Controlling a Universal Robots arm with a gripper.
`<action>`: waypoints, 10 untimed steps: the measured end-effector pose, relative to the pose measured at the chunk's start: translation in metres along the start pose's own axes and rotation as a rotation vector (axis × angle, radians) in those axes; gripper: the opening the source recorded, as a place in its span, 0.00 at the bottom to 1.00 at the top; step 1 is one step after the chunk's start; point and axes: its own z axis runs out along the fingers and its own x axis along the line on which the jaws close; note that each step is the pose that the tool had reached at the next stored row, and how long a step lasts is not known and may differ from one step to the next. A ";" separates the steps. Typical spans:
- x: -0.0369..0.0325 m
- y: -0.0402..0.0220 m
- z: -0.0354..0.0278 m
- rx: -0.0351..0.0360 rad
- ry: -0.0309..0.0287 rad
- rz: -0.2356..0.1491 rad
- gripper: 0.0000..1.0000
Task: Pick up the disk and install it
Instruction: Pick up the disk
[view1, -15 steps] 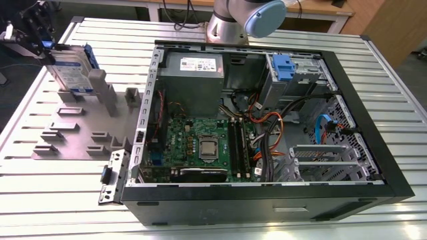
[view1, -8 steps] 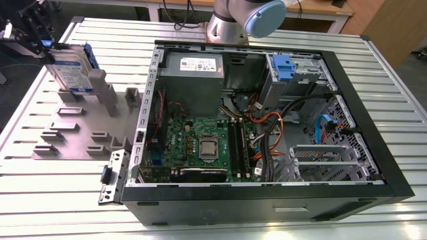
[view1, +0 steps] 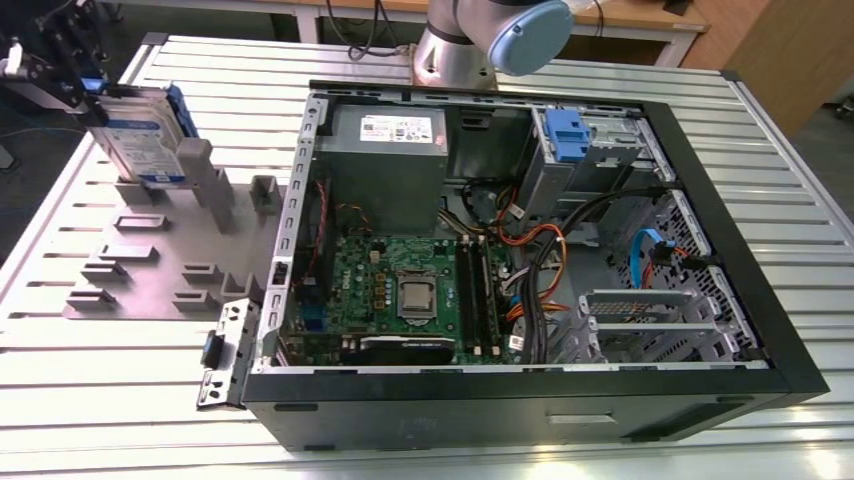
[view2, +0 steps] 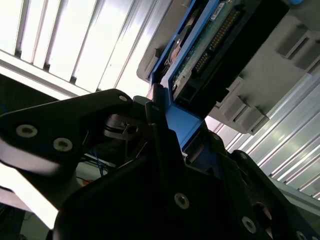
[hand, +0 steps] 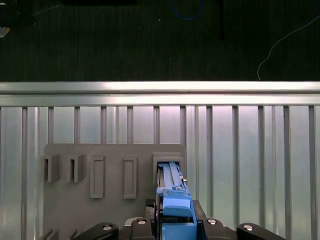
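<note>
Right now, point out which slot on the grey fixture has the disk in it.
The end slot of the row, at the fixture's corner: the disk stands upright in it with the gripper shut on it. The other four slots hold nothing.

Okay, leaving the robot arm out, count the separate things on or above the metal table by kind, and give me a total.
disk: 1
grey slotted holder plate: 1
open computer case: 1
Total: 3
</note>
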 end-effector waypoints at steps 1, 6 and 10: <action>0.0000 0.0000 -0.0005 0.0000 0.0001 0.000 0.36; -0.0001 0.0000 -0.0030 0.0001 0.0004 0.000 0.36; -0.0001 0.0000 -0.0045 0.0001 0.0008 0.000 0.36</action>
